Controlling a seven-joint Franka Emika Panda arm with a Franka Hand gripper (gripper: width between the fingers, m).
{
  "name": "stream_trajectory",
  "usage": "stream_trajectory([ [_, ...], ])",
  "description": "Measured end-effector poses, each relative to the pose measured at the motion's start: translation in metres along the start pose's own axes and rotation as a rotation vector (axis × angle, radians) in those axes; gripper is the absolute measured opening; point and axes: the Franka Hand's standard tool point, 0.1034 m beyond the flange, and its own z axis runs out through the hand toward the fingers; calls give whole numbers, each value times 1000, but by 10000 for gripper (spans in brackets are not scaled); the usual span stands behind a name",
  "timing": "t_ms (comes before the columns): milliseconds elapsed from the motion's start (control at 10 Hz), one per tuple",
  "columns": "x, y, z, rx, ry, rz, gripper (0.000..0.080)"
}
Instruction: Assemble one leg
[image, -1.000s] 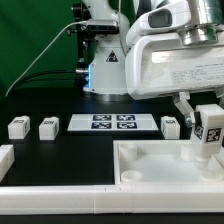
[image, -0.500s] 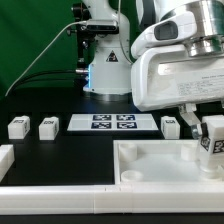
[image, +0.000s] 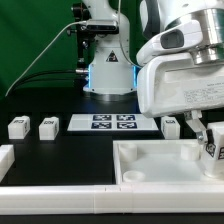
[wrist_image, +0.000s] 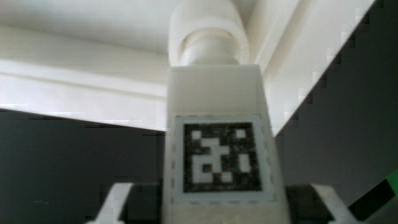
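Exterior view, from its left to its right. A spare leg (image: 17, 127) and a second spare leg (image: 47, 127) lie side by side on the black table (image: 40, 108). Next lies the marker board (image: 112, 123), and a third spare leg (image: 170, 126) lies just beside the board's right end. At the view's right edge the gripper (image: 209, 142) has its fingers clamped on the leg (image: 213, 150) — tag toward the camera, slightly tilted — at the near right corner of the white tray (image: 160, 168). Wrist view: the held leg's far end lies against a rounded white part of the tray — whether the two touch cannot be told.
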Motion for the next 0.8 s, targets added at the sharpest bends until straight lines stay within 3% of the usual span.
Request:
stream_trajectory([
  [400,-9,-1,0,-21,94,-3,293],
  [800,-13,-5,4,-24,121,-7,293],
])
